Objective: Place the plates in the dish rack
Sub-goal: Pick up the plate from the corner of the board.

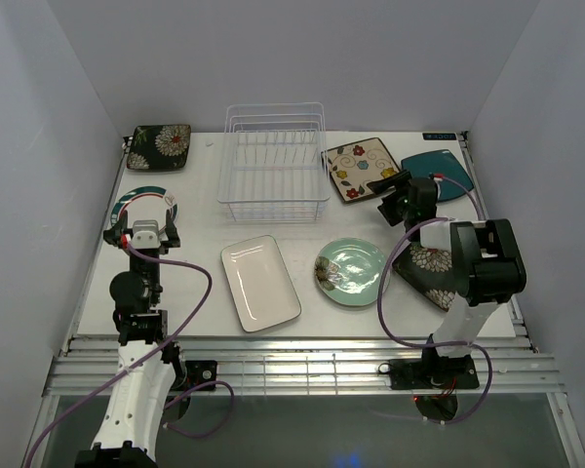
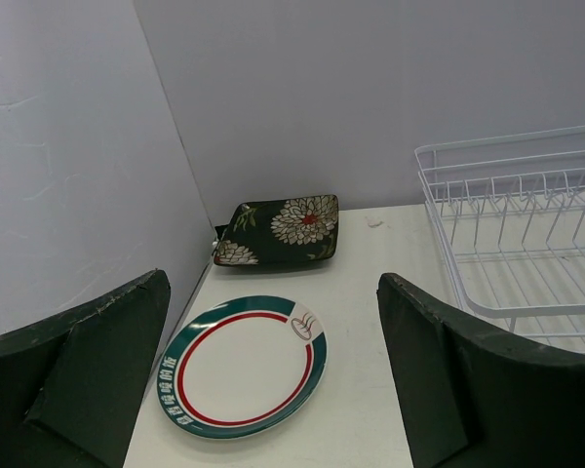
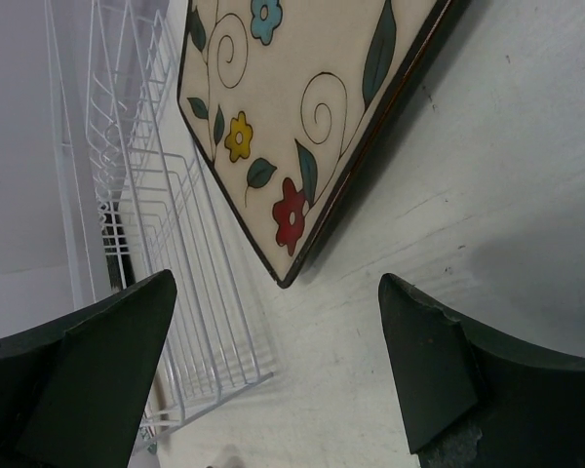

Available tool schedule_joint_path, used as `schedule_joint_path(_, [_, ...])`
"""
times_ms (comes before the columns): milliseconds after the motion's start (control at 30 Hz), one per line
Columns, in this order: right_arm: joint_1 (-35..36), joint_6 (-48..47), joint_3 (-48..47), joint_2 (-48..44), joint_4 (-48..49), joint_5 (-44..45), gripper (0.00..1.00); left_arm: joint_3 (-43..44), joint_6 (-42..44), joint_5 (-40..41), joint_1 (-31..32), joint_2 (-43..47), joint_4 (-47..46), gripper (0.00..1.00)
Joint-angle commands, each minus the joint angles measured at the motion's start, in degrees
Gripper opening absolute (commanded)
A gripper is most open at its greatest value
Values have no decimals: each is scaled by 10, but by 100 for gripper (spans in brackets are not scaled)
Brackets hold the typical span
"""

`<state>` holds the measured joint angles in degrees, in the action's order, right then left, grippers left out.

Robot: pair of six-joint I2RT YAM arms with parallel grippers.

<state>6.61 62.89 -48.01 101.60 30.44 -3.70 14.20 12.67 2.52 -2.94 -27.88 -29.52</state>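
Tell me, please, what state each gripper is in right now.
Left gripper: open, holding nothing, near the green-rimmed plate.
Right gripper: open, holding nothing, at the cream floral plate corner.

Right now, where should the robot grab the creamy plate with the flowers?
Probably by its near corner. The cream floral plate lies flat on the table, and that corner points straight at the gap between the open right gripper's fingers. Come in low from the near right side; the dish rack crowds its left.
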Motion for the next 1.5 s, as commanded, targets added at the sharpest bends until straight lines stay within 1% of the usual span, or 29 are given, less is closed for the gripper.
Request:
schedule_joint_path(0, [-1, 22, 5, 25, 110, -11, 90, -1, 3, -7, 0, 5, 5, 98])
schedule_joint_path(67, [-1, 30, 9, 44, 145, -11, 91, -1, 3, -9, 0, 4, 5, 98])
schedule_joint_path(167, [-1, 37, 5, 69, 169, -11, 91, -1, 3, -9, 0, 4, 4, 98])
schedule_joint_path(400, [0, 38, -42, 113, 122, 10, 92, 0, 3, -12, 0, -2, 5, 98])
schedule_joint_path(533, [0, 45, -44, 134, 152, 11, 93, 0, 3, -13, 0, -5, 4, 98])
schedule_joint_path(767, [0, 75, -78, 162, 130, 13, 94, 0, 3, -14, -1, -6, 5, 98])
schedule_joint_path(1033, [1, 146, -86, 198, 172, 8, 95, -1, 3, -15, -1, -5, 5, 98])
schedule_joint_path(1167, [2, 144, -89, 200, 170, 24, 96, -1, 3, -14, -1, -5, 5, 98])
schedule_joint_path(1367, [3, 155, -96, 214, 182, 22, 97, -1, 3, -15, 0, -2, 5, 98])
schedule_joint_path(1433, [4, 159, -103, 222, 179, 21, 100, -2, 3, -16, 0, -2, 4, 98])
schedule_joint_path(1467, [5, 159, -105, 226, 179, 20, 99, -2, 3, -17, -1, -2, 4, 98])
